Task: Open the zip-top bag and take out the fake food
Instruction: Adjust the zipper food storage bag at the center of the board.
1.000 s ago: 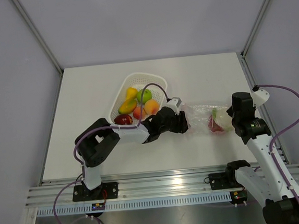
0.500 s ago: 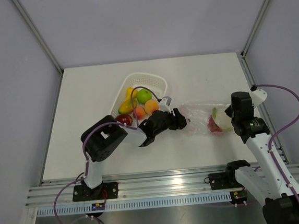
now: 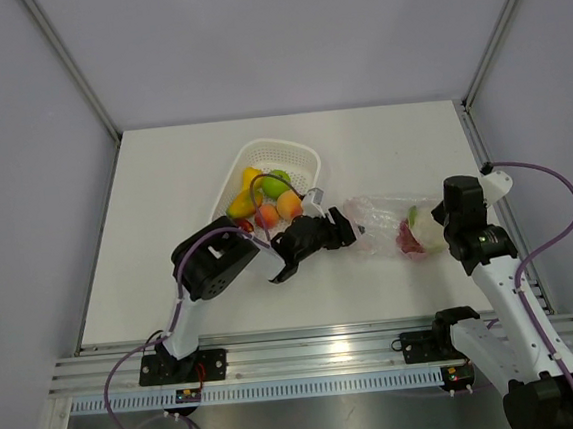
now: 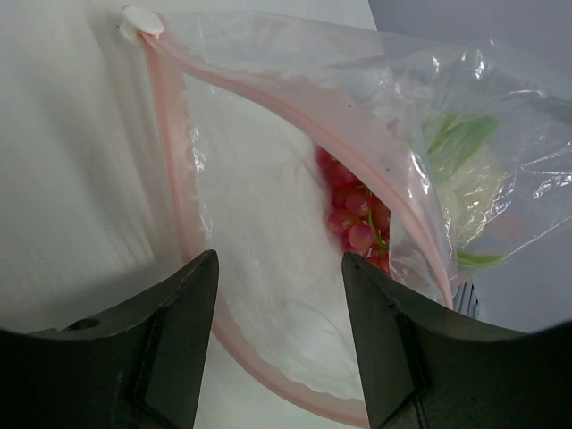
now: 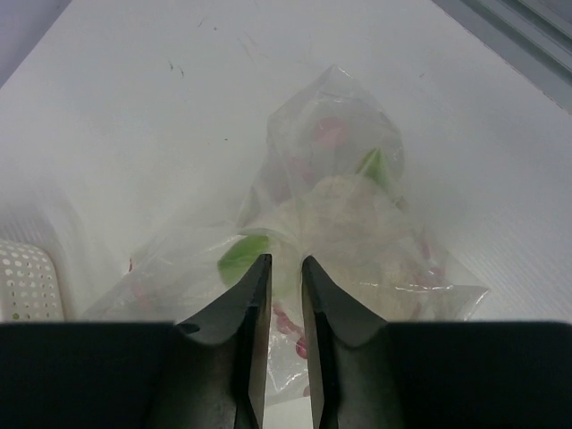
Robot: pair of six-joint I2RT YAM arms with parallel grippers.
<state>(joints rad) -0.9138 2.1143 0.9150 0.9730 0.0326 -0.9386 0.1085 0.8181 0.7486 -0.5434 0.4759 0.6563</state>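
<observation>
The zip-top bag [image 3: 382, 221] slants down from my right gripper, held up off the table, to my left gripper, its pink zip strip [image 4: 174, 170] parted and the mouth gaping. Fake food remains inside: a dark red grape cluster [image 4: 353, 210] and a pale green-white leafy piece [image 4: 465, 170]. My left gripper [image 4: 279, 340] stands open at the mouth, one finger on each side of the lower strip, holding nothing. My right gripper [image 5: 286, 264] is at the bag's closed end, its jaws a narrow gap apart with bunched film between the tips.
A white perforated basket [image 3: 296, 153] stands just behind the left gripper [image 3: 351, 231] and holds a green apple [image 3: 278, 184], an orange, yellow pieces and a red apple. The right arm [image 3: 486, 257] runs along the table's right edge.
The left arm's elbow has swung right, toward the basket, while its gripper stays at the bag's mouth. The bag has shifted slightly left. The right arm has barely moved.
</observation>
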